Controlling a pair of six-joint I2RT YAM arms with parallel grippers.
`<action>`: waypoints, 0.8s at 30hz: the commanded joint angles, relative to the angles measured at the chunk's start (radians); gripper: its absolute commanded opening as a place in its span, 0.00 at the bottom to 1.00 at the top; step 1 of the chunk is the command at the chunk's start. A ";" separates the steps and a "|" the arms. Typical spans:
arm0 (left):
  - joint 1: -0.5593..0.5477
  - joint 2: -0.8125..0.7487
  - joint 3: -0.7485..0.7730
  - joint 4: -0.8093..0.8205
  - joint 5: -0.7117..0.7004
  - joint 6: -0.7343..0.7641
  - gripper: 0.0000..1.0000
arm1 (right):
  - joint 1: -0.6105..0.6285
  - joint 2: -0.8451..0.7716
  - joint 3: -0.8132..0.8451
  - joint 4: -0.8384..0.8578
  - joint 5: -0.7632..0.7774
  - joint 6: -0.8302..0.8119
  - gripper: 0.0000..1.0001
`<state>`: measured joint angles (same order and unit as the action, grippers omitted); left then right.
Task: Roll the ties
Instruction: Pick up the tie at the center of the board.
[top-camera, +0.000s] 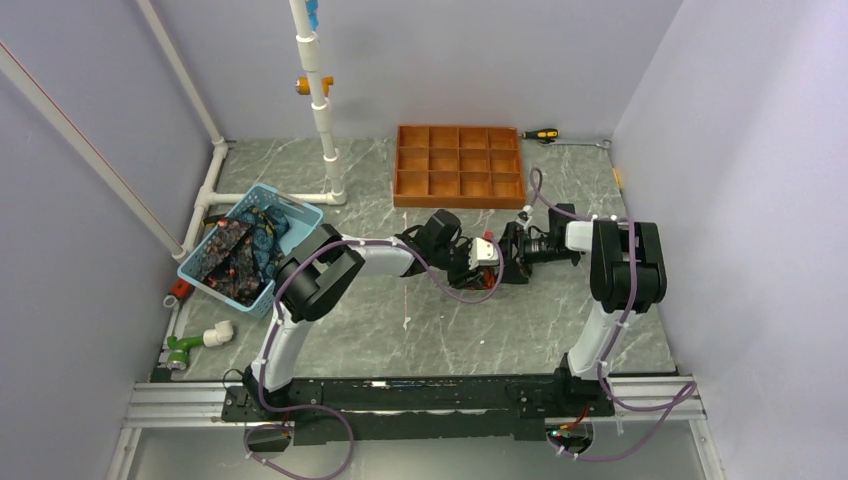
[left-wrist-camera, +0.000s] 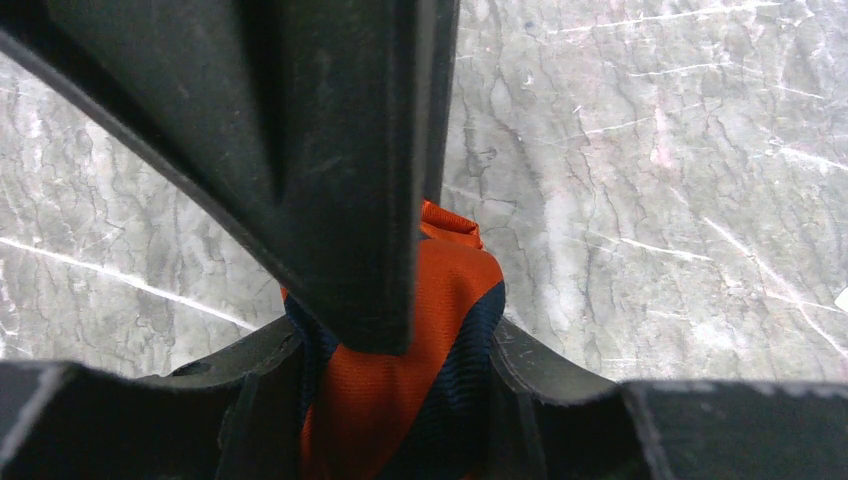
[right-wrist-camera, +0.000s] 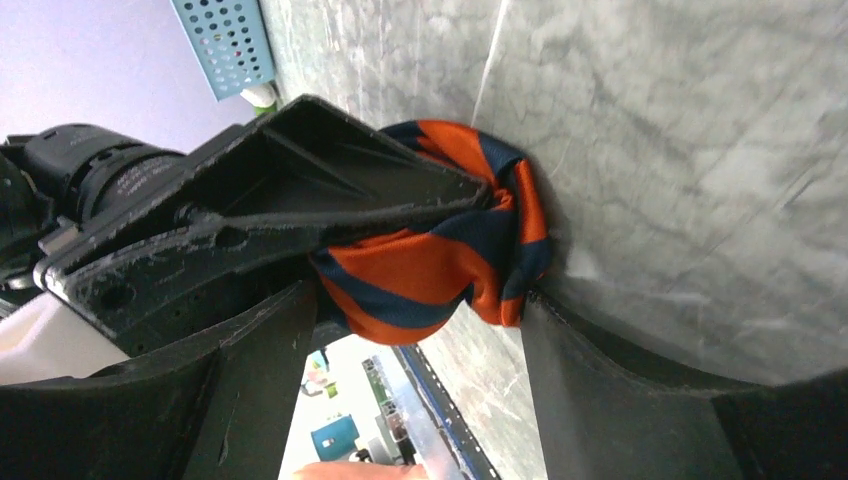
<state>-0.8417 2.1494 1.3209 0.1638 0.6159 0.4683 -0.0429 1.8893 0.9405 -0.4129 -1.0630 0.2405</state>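
A tie rolled into a bundle, orange with dark navy stripes (right-wrist-camera: 430, 250), sits against the marble table. My left gripper (left-wrist-camera: 395, 345) is shut on this roll, and orange fabric (left-wrist-camera: 390, 400) fills the space between its fingers. In the right wrist view one left finger lies across the roll. My right gripper (right-wrist-camera: 415, 300) is open, its fingers spread wide on either side of the roll's near end; the roll brushes the right-hand finger (right-wrist-camera: 560, 350). From above, both grippers (top-camera: 480, 262) (top-camera: 507, 255) meet mid-table and hide the roll. More ties (top-camera: 228, 255) lie heaped in a basket.
The light blue basket (top-camera: 297, 212) stands at the left. An orange-brown gridded tray (top-camera: 460, 165) lies just behind the grippers, with a screwdriver (top-camera: 540, 133) beyond it. A white pipe frame (top-camera: 325, 110) rises at the back left, and pipe fittings (top-camera: 195, 343) lie by the left wall.
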 joint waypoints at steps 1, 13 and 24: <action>0.007 0.083 -0.054 -0.233 -0.074 0.041 0.04 | 0.001 -0.103 -0.049 0.024 -0.059 -0.027 0.77; 0.007 0.080 -0.056 -0.224 -0.050 0.033 0.05 | 0.004 0.002 -0.023 0.120 0.029 0.047 0.32; 0.010 0.076 -0.041 -0.178 0.004 0.023 0.17 | 0.017 0.048 -0.003 0.059 0.082 0.006 0.10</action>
<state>-0.8299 2.1509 1.3224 0.1551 0.6476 0.4667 -0.0471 1.8824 0.9047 -0.3553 -1.1053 0.2970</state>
